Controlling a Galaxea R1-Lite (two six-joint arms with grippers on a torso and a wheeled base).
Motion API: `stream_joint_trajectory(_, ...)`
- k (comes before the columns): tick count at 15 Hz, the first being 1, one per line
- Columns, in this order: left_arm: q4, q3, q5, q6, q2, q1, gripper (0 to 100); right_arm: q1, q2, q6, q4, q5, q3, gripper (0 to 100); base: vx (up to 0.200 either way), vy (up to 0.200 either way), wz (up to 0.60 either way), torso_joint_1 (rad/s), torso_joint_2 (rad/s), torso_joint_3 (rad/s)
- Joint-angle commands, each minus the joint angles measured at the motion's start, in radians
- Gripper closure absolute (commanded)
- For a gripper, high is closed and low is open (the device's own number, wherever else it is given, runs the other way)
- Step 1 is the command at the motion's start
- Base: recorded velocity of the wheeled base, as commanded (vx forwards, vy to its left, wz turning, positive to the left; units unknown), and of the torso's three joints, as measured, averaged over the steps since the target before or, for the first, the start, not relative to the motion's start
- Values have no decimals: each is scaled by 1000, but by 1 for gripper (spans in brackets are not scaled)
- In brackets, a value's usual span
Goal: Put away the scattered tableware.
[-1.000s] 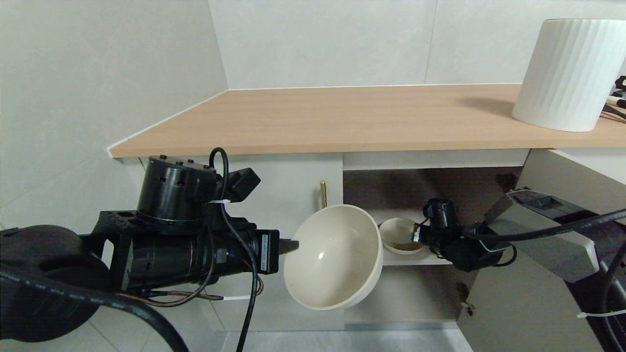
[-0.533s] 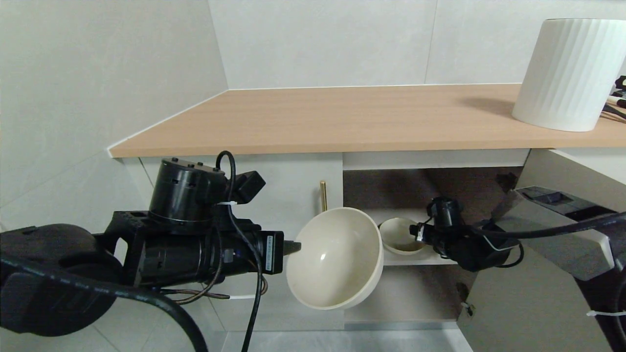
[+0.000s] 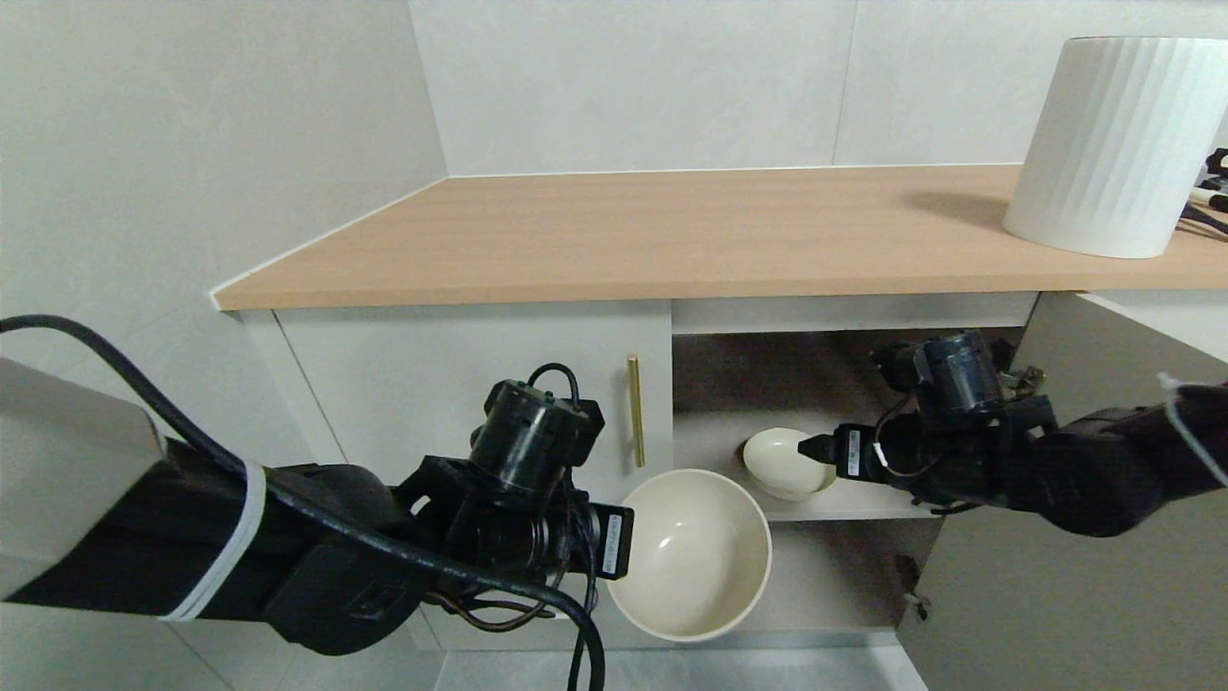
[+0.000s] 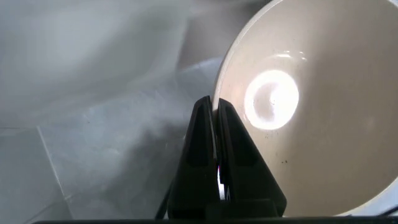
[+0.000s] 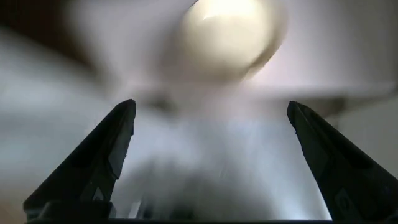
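Note:
My left gripper [image 3: 622, 543] is shut on the rim of a large cream bowl [image 3: 693, 555], held tilted in front of the open cabinet's lower compartment. In the left wrist view the fingers [image 4: 214, 124] pinch the large cream bowl [image 4: 305, 106] at its edge. A small cream bowl [image 3: 779, 463] sits on the cabinet shelf [image 3: 854, 509]. My right gripper [image 3: 815, 448] hangs just to the right of it at shelf height. It is open in the right wrist view, where the right gripper [image 5: 211, 111] has its fingers wide apart and the small bowl [image 5: 233, 34] lies ahead, apart from them.
A wooden countertop [image 3: 672, 230] runs above the cabinet, with a white ribbed container [image 3: 1113, 144] at its right end. The left cabinet door [image 3: 460, 374] is closed and carries a gold handle [image 3: 633, 411]. The right door [image 3: 1065, 585] stands swung open.
My left arm has moved down and to the right, carrying the large bowl toward the lower cabinet opening. My right arm has risen, and its gripper still points at the small bowl.

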Motion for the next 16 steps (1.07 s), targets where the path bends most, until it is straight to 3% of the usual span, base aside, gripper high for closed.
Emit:
stream_joint_trajectory(1,1,-1,1,0,38,-20,100,153,-264,1,184,68,28,0,0,0,0,0,0,0)
stream_joint_trajectory(6,1,8,4,0,23,-46,100,273,-158,18,193,59,39,0,0,0,0,0,0,0)
stream_joint_trajectory(15,1,8,23,0,21,-50,100,302,-57,19,191,17,45,0,0,0,0,0,0,0)
stream_joint_trajectory(16,1,8,23,0,21,-50,100,302,-55,19,190,17,45,100,0,0,0,0,0,0)
